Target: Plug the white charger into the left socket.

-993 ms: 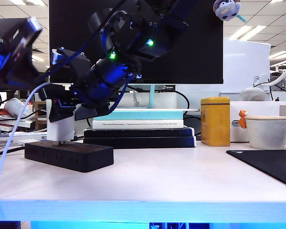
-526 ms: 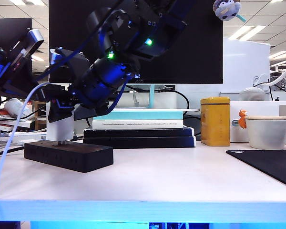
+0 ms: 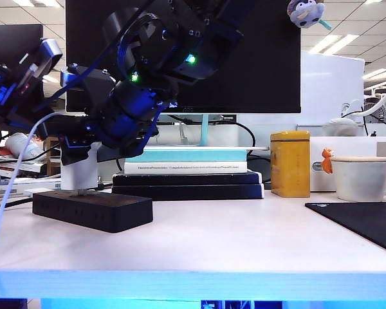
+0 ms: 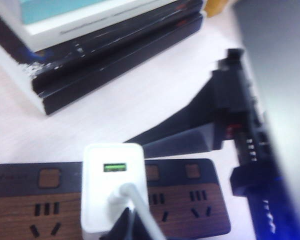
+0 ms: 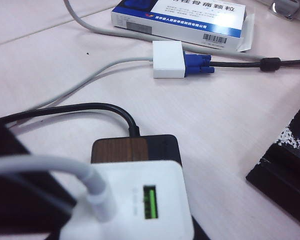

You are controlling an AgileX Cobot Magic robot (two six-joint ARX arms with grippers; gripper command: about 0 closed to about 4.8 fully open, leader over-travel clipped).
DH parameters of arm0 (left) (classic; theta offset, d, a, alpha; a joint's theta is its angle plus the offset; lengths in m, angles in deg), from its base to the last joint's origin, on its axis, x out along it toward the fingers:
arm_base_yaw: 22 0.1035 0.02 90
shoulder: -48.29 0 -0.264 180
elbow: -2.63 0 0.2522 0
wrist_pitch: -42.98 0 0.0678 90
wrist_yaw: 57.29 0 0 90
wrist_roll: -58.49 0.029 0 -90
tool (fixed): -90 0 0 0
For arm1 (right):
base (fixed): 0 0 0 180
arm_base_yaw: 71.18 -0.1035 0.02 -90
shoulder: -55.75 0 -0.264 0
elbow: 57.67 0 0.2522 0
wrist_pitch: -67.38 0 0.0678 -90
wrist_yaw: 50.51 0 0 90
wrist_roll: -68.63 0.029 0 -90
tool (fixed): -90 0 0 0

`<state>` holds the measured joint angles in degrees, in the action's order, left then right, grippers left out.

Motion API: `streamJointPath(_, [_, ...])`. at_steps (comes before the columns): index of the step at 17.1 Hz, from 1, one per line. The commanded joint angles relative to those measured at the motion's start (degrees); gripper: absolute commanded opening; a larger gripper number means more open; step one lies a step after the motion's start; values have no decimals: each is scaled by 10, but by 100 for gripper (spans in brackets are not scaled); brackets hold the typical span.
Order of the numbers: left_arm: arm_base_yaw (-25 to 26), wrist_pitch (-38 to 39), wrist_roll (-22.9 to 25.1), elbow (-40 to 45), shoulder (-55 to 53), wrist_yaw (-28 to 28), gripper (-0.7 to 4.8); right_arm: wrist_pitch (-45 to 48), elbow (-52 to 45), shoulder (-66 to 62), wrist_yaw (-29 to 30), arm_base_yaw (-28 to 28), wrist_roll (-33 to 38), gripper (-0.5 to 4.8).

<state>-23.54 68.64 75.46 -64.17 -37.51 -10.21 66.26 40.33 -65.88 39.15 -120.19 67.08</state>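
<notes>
From across the room, the right pincer (image 3: 77, 147) hangs over the near-left part of the bench (image 3: 231, 238), clamped on the white charger (image 3: 79, 172), which stands upright above the black power strip (image 3: 92, 209). A sliver of metal prong shows between the charger's underside and the strip's top, so it is not pressed fully down. The left pincer (image 3: 19, 119) sits further left and a little higher, behind the charger; its jaws are hard to make out here, but they are closed together with nothing between them. A thin white cable (image 3: 9, 193) curves from the charger down past the bench edge.

The left wrist camera gives what the side view cannot: the strip's wood-toned face with its slot clusters. The charger (image 4: 111, 192) covers the socket (image 4: 90, 220) between the end cluster and the next ones along, green port upward and cable rising from its top. The stack of books (image 4: 105, 45) lies well apart behind it.

The right wrist camera looks past the charger (image 5: 135, 200) to things hidden from the side: the strip's black cord (image 5: 80, 110), a white adapter with a blue plug (image 5: 182, 66), and a blue-and-white box (image 5: 180, 17) beyond.

Only the outside view takes in the whole yellow tin (image 3: 291, 163) and white mug (image 3: 367, 177), far right.
</notes>
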Motion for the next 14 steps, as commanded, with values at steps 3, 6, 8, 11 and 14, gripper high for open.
streamJointPath(3, [-9, 8, 4, -2, -30, 28, -5, -2, 2, 0, 1, -2, 4, 253])
streamJointPath(6, [-11, 10, 7, -2, -31, 46, -5, -21, 2, -4, 3, -2, 4, 252])
streamJointPath(8, [-12, 19, 13, -2, -31, 59, -5, -35, 2, -8, 16, -2, 4, 252])
streamJointPath(11, [-12, 39, 21, -2, -31, 83, -5, -55, 2, -14, 22, -9, 2, 251])
streamJointPath(14, [-12, 43, 21, -2, -31, 83, -5, -85, 2, -14, 22, -9, 0, 251])
